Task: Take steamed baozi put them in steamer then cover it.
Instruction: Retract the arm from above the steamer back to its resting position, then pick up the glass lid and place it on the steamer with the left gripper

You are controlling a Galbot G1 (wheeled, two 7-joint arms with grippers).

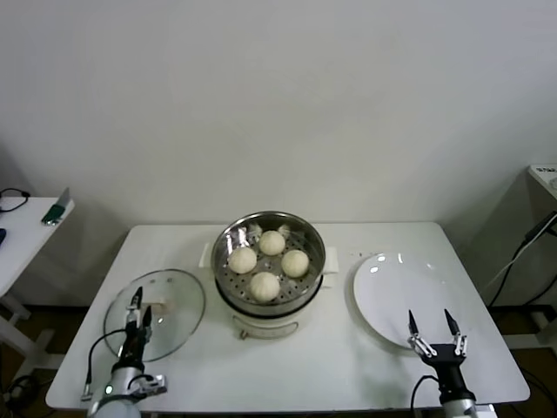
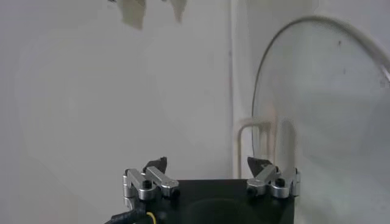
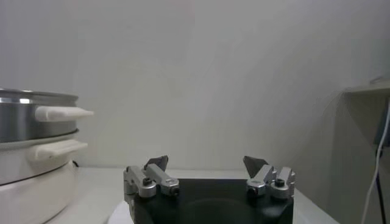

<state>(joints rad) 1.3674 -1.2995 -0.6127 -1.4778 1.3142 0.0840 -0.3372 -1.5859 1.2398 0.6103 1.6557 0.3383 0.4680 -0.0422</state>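
White table [image 1: 348,366] carries the steamer [image 1: 268,300] with four baozi [image 1: 265,285] loaded, the cover [image 1: 155,326] flat under the left gripper's [image 1: 139,307] spread fingers awaiting pickup, right gripper [image 1: 432,330] open over the emptied plate [image 1: 396,283].

a white worktop [image 1: 348,366] carries three things in a row. the steamer [image 1: 268,300] stands in the middle. the cover [image 1: 155,313] lies flat at its left, and a white plate [image 1: 396,305] lies at its right, near the steamer.
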